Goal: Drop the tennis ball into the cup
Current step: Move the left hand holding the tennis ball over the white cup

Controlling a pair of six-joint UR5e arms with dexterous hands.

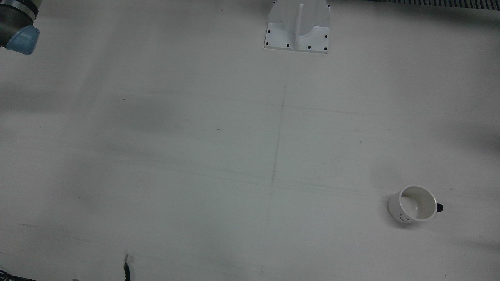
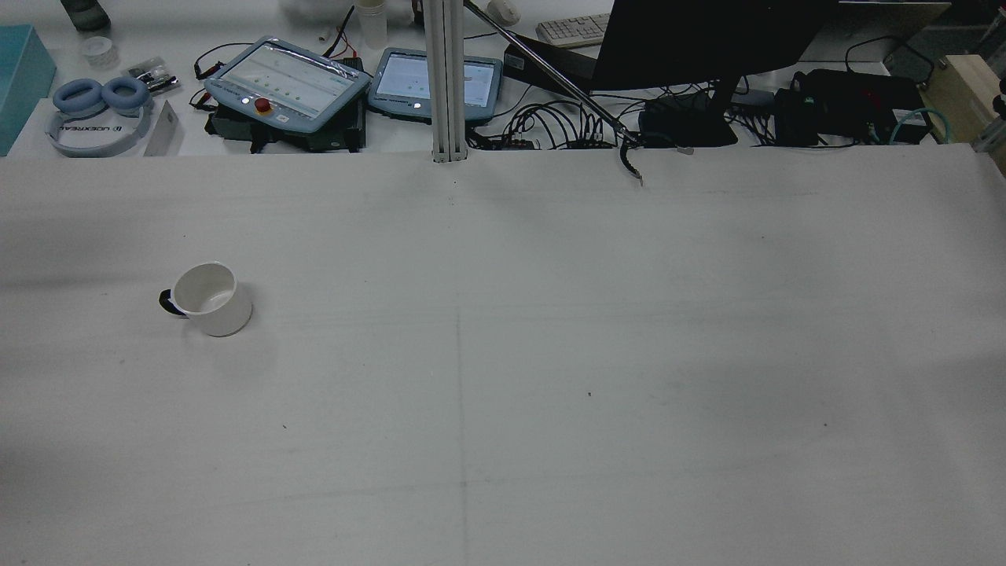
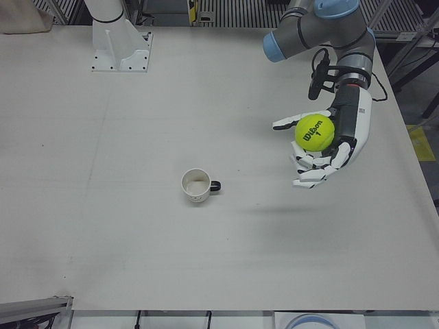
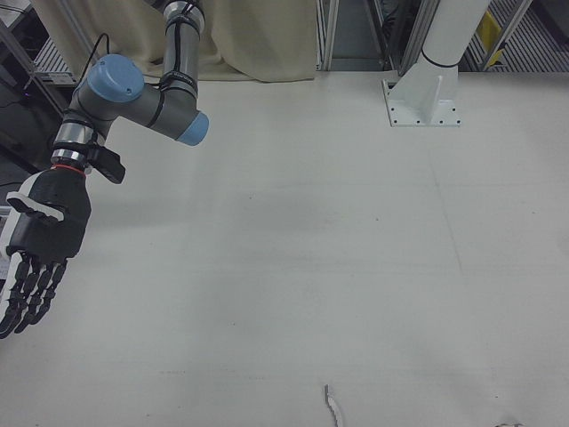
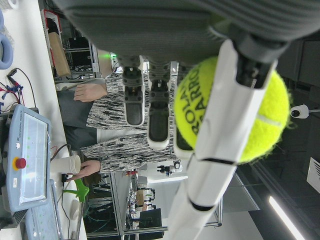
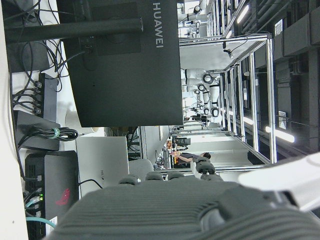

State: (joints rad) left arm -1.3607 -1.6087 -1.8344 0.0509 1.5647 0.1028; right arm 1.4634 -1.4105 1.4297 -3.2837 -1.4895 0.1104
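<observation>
Left robot hand (image 3: 328,147) cradles tennis ball (image 3: 315,132); rear view misses both.

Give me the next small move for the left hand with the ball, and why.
Probably carry the left hand sideways across the table until the tennis ball is over the cup. The hand holds the ball well off to the side, the cup stands upright with its mouth open and nothing in it, and the right hand hangs open far away, so nothing seems to block the path.

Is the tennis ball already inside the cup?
No, the tennis ball sits in the left robot hand, held above the table and off to the side of the empty cup.
</observation>
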